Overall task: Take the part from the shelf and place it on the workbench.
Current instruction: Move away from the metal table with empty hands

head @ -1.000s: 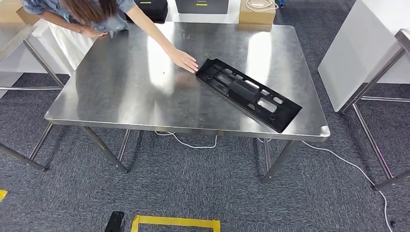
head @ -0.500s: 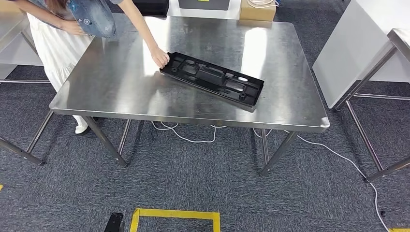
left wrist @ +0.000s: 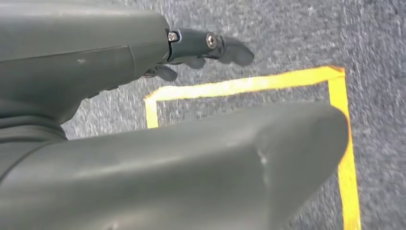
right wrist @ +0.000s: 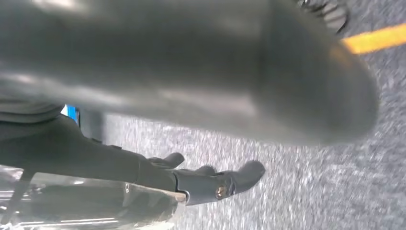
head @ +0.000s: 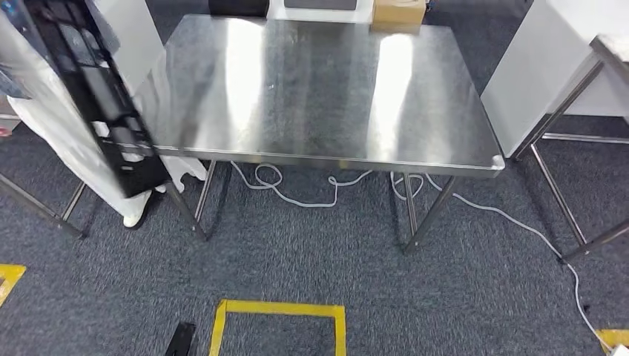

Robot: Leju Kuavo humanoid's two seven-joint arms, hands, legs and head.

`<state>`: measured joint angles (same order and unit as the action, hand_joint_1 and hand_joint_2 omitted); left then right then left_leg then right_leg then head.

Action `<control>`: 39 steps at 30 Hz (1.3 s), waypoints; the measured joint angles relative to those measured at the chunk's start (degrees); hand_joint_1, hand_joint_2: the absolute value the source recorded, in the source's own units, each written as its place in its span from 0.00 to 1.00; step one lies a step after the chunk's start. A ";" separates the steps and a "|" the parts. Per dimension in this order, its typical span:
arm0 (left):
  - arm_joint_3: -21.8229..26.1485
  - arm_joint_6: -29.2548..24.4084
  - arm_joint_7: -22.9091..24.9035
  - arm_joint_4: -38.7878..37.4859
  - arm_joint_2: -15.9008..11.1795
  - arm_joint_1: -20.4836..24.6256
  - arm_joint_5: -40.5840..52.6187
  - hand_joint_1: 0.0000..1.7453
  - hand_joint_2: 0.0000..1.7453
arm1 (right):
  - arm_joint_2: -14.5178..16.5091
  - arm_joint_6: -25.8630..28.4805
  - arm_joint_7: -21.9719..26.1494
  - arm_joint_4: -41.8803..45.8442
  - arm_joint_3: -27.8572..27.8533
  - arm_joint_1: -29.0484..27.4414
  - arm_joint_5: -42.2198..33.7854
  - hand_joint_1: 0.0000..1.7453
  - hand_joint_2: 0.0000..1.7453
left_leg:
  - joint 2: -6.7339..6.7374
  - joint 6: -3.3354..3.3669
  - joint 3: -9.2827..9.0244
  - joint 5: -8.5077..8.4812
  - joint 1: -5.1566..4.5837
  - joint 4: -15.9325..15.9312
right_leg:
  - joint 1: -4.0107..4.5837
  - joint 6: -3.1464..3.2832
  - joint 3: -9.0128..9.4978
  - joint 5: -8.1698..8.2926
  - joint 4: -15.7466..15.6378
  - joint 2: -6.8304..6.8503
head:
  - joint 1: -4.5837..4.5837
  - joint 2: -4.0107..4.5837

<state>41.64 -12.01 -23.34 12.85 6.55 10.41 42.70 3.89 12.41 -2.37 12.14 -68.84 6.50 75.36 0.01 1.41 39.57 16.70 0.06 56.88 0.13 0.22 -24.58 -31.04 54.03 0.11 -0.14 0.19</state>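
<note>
A: Entry. Landmark: the workbench (head: 326, 89). The part (head: 96, 96), a long black moulded panel, is off the workbench's left end, tilted steeply on end and blurred in the head view. It hangs in front of a person in white (head: 70, 141) standing at that corner. I cannot see what grips it.

B: Robot hands?

A: Left hand (left wrist: 158, 120) hangs over carpet, thumb and darker fingers spread apart, holding nothing; yellow floor tape (left wrist: 344, 158) lies beneath it. Right hand (right wrist: 191, 177) also points at the floor, fingers loosely extended with nothing between them. Neither is near the workbench or the part.

B: Risks from here?

A: Judgement only.
1. The part's lower end is level with the workbench's left front corner. It could knock that edge or the leg below.
2. The person is close against the left end. An arm raised toward that side could meet them or the panel.
3. A white cable (head: 297, 193) trails on the floor under the workbench's front edge and out past its right leg. A step forward could snag it.
4. The panel is long and thin. A one-handed grasp near an end would likely let it swing or slip.

B: Task status?

A: The part is in neither robot hand, so pick and place remain.
</note>
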 joint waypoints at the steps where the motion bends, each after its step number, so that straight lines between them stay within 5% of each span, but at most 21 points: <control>1: -0.03 0.02 0.07 0.00 0.02 -0.01 0.01 0.00 0.00 | 0.02 -0.01 -0.10 -0.02 0.01 -0.03 0.00 0.00 0.00 | -0.04 -0.29 0.36 0.59 0.15 0.27 | -0.34 0.50 -0.52 0.75 -0.07 0.07 | 0.08 -0.01; 4: -0.15 0.04 0.23 0.00 0.01 -0.10 0.22 0.00 0.00 | 0.13 -0.05 -0.43 -0.05 -0.01 -0.24 0.00 0.00 0.00 | -0.23 -1.22 2.42 9.63 0.65 7.46 | -1.06 1.84 -2.83 3.45 -0.27 0.36 | -0.03 -0.01; 6: -0.27 0.05 0.31 0.00 0.01 -0.05 0.40 0.00 0.00 | 0.23 -0.08 -0.57 -0.05 -0.01 -0.37 -0.01 0.00 0.00 | -0.23 -2.09 3.08 13.84 1.16 14.84 | -1.12 1.75 -4.47 5.02 -0.06 0.44 | -0.04 -0.01; 8: -0.34 0.04 0.39 0.01 -0.02 0.00 0.48 0.00 0.00 | 0.39 -0.09 -0.65 -0.05 -0.01 -0.47 -0.02 0.00 0.00 | -0.20 -2.88 1.06 12.43 1.81 17.15 | -1.39 1.12 -6.43 6.28 0.55 0.48 | -0.06 -0.01; 10: -0.39 0.03 0.45 0.03 -0.01 0.16 0.51 0.00 0.00 | 0.49 -0.09 -0.73 -0.04 -0.01 -0.55 -0.02 0.00 0.00 | -0.19 -3.53 -4.55 10.74 2.45 11.66 | -1.73 0.31 -8.44 7.06 1.72 0.48 | -0.10 -0.01; 13: -0.57 0.04 0.46 0.08 0.06 0.64 0.55 0.00 0.00 | 0.56 -0.08 -0.81 -0.01 -0.01 -0.51 -0.01 0.00 0.00 | -0.46 -3.04 -10.71 13.08 2.20 2.65 | -1.48 -1.06 -10.11 7.96 3.16 0.51 | -0.10 -0.01; 16: -0.60 0.03 0.55 0.09 0.04 0.78 0.50 0.00 0.00 | 0.58 -0.08 -0.88 -0.02 -0.01 -0.65 0.14 0.00 0.00 | -0.21 -0.82 -9.90 11.92 1.44 1.74 | -1.30 -2.56 -10.69 8.73 3.19 0.45 | 0.05 -0.01; 17: -0.60 0.03 0.57 0.09 0.05 0.83 0.46 0.00 0.00 | 0.57 -0.09 -0.97 -0.03 -0.01 -0.73 0.22 0.00 0.00 | -0.08 0.05 -9.18 11.09 1.35 1.48 | -1.38 -2.51 -11.35 7.64 4.08 0.38 | 0.13 -0.01; 19: -0.60 0.02 0.59 0.10 0.07 0.94 0.40 0.00 0.00 | 0.61 -0.09 -1.25 -0.04 -0.01 -0.78 0.34 0.00 0.00 | 0.09 1.20 -7.25 9.33 1.28 1.22 | -1.69 -1.62 -13.67 2.64 9.36 0.24 | 0.37 -0.01; 21: -0.60 0.02 0.59 0.10 0.07 0.94 0.39 0.00 0.00 | 0.68 -0.09 -1.46 -0.05 -0.01 -0.74 0.40 0.00 0.00 | 0.12 1.44 -5.11 7.60 1.20 1.26 | -1.76 -1.55 -15.71 -1.69 16.98 0.19 | 0.57 -0.01; 22: -0.60 0.03 0.59 0.09 0.08 0.93 0.40 0.00 0.00 | 0.65 -0.10 -1.52 -0.05 -0.01 -0.72 0.42 0.00 0.00 | 0.14 1.37 -4.06 6.71 1.15 1.30 | -1.80 -2.08 -15.71 -2.09 19.49 0.16 | 0.57 -0.01; 23: -0.60 0.04 0.59 0.09 0.09 0.92 0.42 0.00 0.00 | 0.59 -0.12 -1.57 -0.05 -0.01 -0.69 0.43 0.00 0.00 | 0.16 1.22 -3.03 5.84 1.15 1.34 | -1.81 -2.80 -14.73 -1.38 20.15 0.13 | 0.59 -0.01; 25: -0.60 0.05 0.59 0.09 0.10 0.92 0.46 0.00 0.00 | 0.47 -0.16 -1.64 -0.05 -0.01 -0.59 0.45 0.00 0.00 | 0.17 0.76 -1.10 4.12 1.18 1.40 | -1.87 -3.80 -9.38 0.82 15.06 0.11 | 0.60 -0.01; 27: -0.62 0.07 0.58 0.10 0.10 0.93 0.52 0.00 0.00 | 0.40 -0.17 -1.67 -0.05 0.01 -0.34 0.50 0.00 0.00 | 0.19 0.01 0.13 2.59 1.12 1.41 | -1.44 -3.32 -2.72 0.27 5.85 0.00 | 0.50 -0.01; 29: -0.64 0.13 0.57 0.11 0.10 0.95 0.56 0.00 0.00 | 0.40 -0.17 -1.68 -0.06 0.03 -0.16 0.55 0.00 0.00 | 0.32 -0.82 0.41 1.11 1.10 0.91 | -0.70 -2.18 -0.29 -0.93 1.04 -0.18 | 0.31 -0.01; 31: -0.62 0.19 0.57 0.10 0.08 0.85 0.57 0.00 0.00 | 0.47 -0.18 -1.74 -0.08 0.03 -0.24 0.58 0.00 0.00 | 0.37 -1.58 0.63 0.27 1.34 0.21 | -0.93 -1.03 -1.25 0.06 0.69 -0.16 | 0.24 -0.01; 32: -0.61 0.21 0.58 0.09 0.03 0.75 0.57 0.00 0.00 | 0.51 -0.19 -1.78 -0.09 0.04 -0.28 0.60 0.00 0.00 | 0.35 -1.85 1.04 1.43 1.47 0.66 | -1.25 -0.35 -1.81 0.81 0.65 -0.06 | 0.21 -0.01; 34: -0.60 0.21 0.60 0.09 -0.05 0.61 0.57 0.00 0.00 | 0.57 -0.19 -1.84 -0.09 0.04 -0.38 0.64 0.00 0.00 | 0.25 -2.24 2.53 7.38 1.66 5.36 | -1.80 0.86 -3.23 2.43 0.57 0.22 | 0.15 -0.01; 36: -0.60 0.21 0.59 0.09 -0.10 0.56 0.56 0.00 0.00 | 0.61 -0.19 -1.87 -0.09 0.05 -0.45 0.70 0.00 0.00 | 0.13 -2.64 3.71 12.97 1.70 13.02 | -1.50 1.32 -4.63 3.92 0.69 0.36 | 0.12 -0.01; 37: -0.60 0.22 0.59 0.09 -0.12 0.56 0.56 0.00 0.00 | 0.64 -0.20 -1.93 -0.09 0.05 -0.45 0.72 0.00 0.00 | 0.08 -2.82 3.60 13.58 1.72 15.91 | -1.42 1.22 -5.44 4.63 0.82 0.38 | 0.13 -0.01; 39: -0.60 0.26 0.59 0.09 -0.17 0.58 0.56 0.00 0.00 | 0.72 -0.20 -2.15 -0.09 0.05 -0.50 0.72 0.00 0.00 | 0.06 -2.96 0.65 11.55 1.79 16.34 | -1.39 0.80 -7.30 5.86 1.33 0.39 | 0.11 -0.01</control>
<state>41.05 -11.75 -22.75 12.94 6.37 10.99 43.25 4.61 12.22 -4.52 12.04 -68.78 5.99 76.08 0.07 -1.55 40.22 28.25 1.85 73.23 -1.26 1.01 -31.87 -25.19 55.37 0.51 -0.03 0.17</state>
